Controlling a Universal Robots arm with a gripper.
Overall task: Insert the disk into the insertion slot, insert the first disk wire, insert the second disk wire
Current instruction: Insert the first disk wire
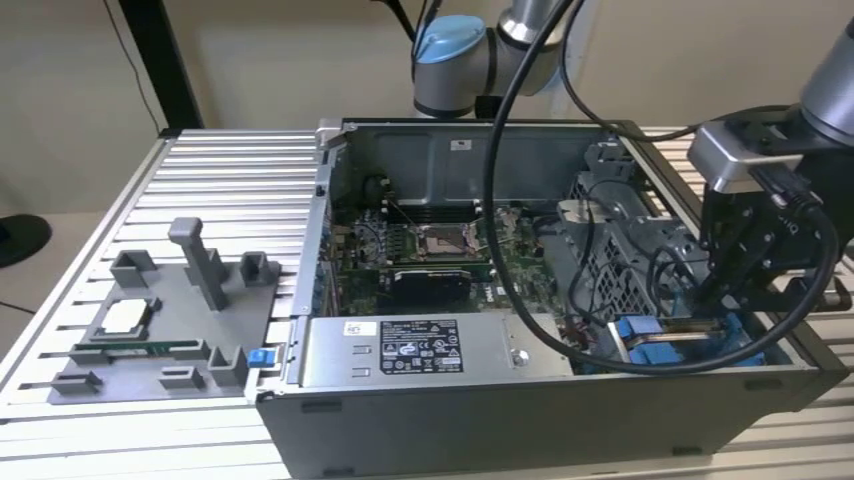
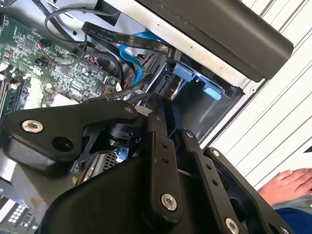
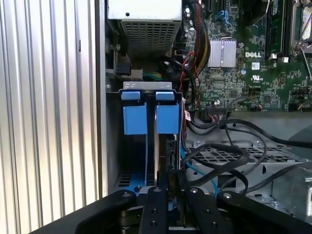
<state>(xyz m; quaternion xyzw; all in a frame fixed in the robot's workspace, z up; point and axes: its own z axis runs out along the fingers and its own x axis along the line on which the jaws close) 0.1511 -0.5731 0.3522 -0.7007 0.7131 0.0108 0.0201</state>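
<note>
One disk (image 3: pixel 168 121), blue-framed, looks seated in the insertion slot (image 3: pixel 113 146) mid-frame in the first wrist view. Gripper (image 3: pixel 174 187) sits at its edge — jaws closed. Wire step, likely — plugs need square alignment.

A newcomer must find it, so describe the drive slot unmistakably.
Start at the open computer case on the slatted table. At its near corner, on the exterior view's right, sits the insertion slot: blue-railed, unlike the white-labelled grey box beside it.
</note>
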